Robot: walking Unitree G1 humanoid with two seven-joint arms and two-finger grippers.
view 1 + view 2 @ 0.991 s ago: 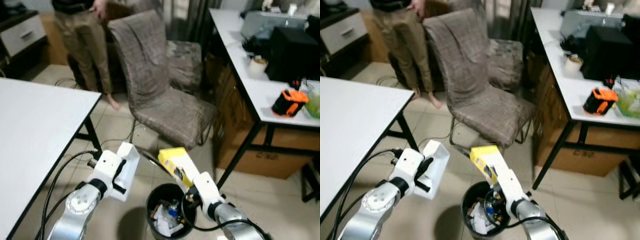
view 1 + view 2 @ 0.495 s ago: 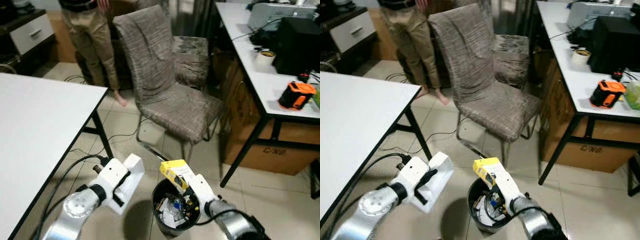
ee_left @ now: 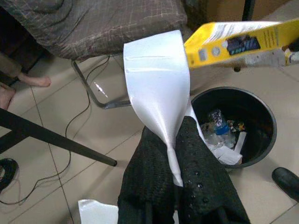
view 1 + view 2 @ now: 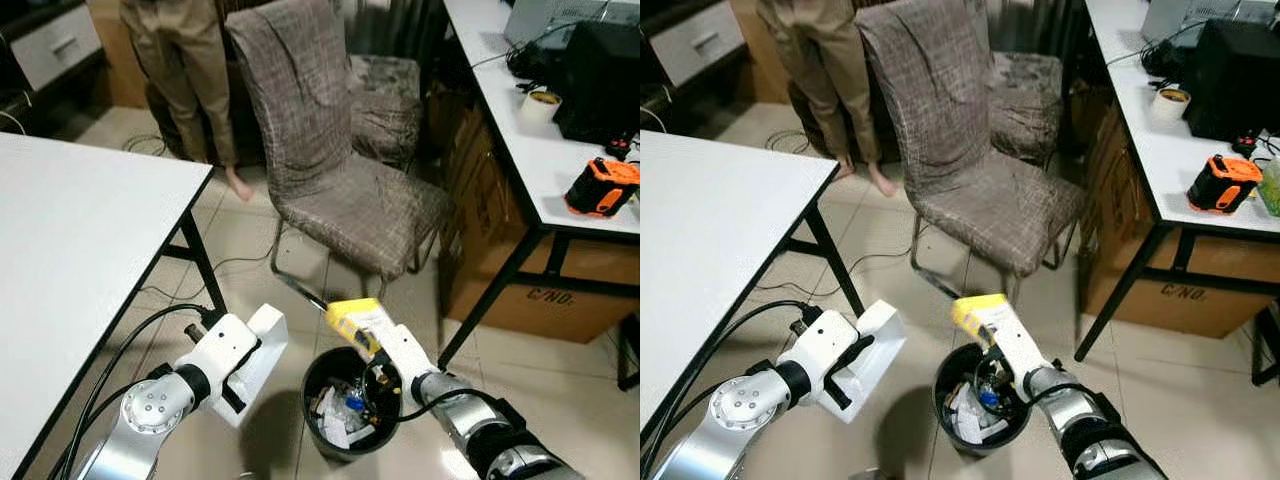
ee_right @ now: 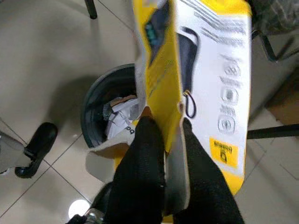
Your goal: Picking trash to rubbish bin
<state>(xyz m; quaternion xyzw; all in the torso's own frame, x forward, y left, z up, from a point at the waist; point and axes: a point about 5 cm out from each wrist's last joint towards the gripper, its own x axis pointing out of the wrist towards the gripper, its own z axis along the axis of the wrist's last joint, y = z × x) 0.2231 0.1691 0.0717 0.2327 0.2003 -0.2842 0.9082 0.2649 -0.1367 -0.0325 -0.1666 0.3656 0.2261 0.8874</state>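
A yellow box [image 5: 205, 84] is clamped between the right fingers [image 5: 145, 158], over the black bin [image 4: 350, 405]; its print is unreadable. A white sheet [image 3: 156, 88] is pinched between the left fingers [image 3: 149, 177].

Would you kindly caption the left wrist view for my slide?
Left gripper pinching a white sheet beside the black bin.

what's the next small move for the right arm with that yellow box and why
Probably open the right end effector and drop the yellow box. The box is pinched at its lower end, right over the black bin, which already holds trash, so letting go should land it inside.
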